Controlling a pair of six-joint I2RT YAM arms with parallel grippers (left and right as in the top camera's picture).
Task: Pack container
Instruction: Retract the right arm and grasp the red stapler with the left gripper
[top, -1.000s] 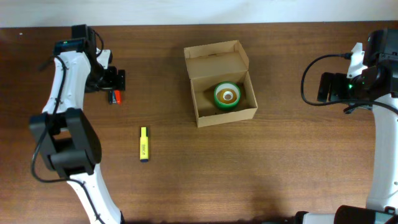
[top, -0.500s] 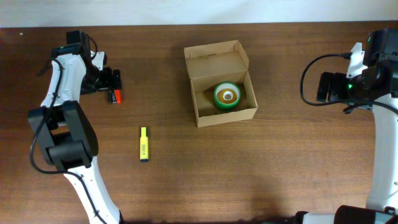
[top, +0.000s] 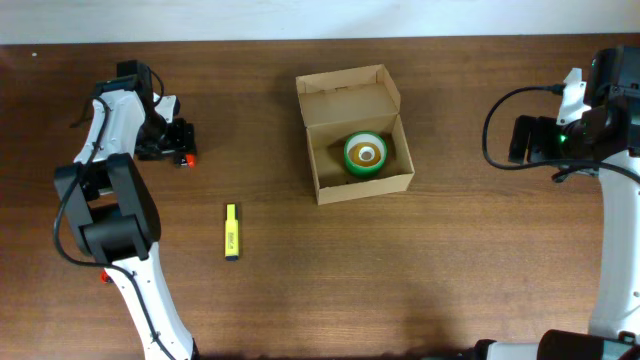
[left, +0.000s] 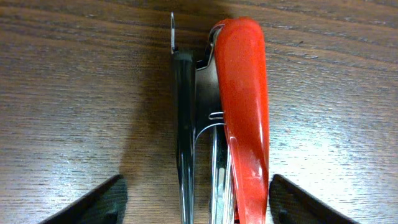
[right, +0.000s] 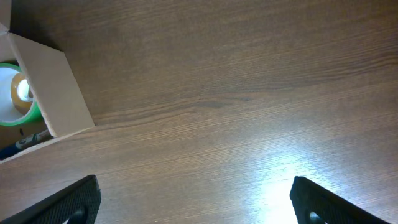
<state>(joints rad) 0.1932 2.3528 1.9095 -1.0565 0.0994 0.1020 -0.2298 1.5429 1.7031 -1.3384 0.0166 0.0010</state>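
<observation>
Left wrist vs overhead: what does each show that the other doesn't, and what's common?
Only left wrist: the stapler close up, with a metal strip and black base beside its red top, lying between the open fingers of the left gripper.
Only overhead: the container with a green tape roll inside, and a yellow highlighter.
Both: stapler, left gripper, wood table.

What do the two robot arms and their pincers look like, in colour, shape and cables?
Both arms are built of white tubular links joined by bulky black joint housings. The left arm ends in a black left pincer. The right arm has a looping black cable, a small green light and a black right pincer.
</observation>
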